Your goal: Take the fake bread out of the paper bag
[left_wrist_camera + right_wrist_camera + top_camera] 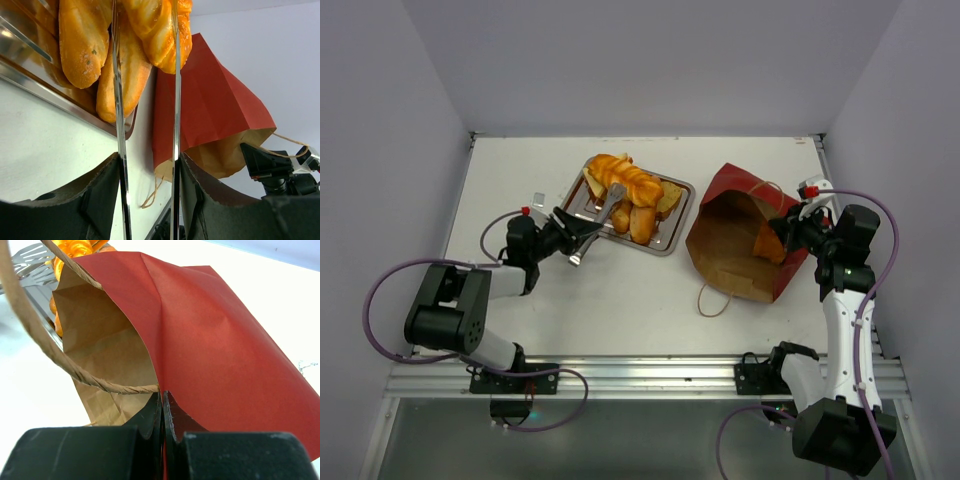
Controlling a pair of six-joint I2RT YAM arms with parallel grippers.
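Bread point(628, 195) piled on tray point(678, 222), glossy, hard-looking, likely light and slick; take loaves across mid-body, not tapered ends. One orange piece point(769, 243) shows in bag point(735, 245) mouth. Bag thin, creases easily. Right gripper point(163, 407) pinches bag rim, jaws closed on paper. Left gripper point(147, 150) half open, holding steel tongs, just short of tray.

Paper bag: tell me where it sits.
In the top view, the paper bag lies right of the steel tray, its rim pinched by the right gripper.

Fake bread point(625, 190) lies on the tray point(672, 243), left of the paper bag point(730, 250).
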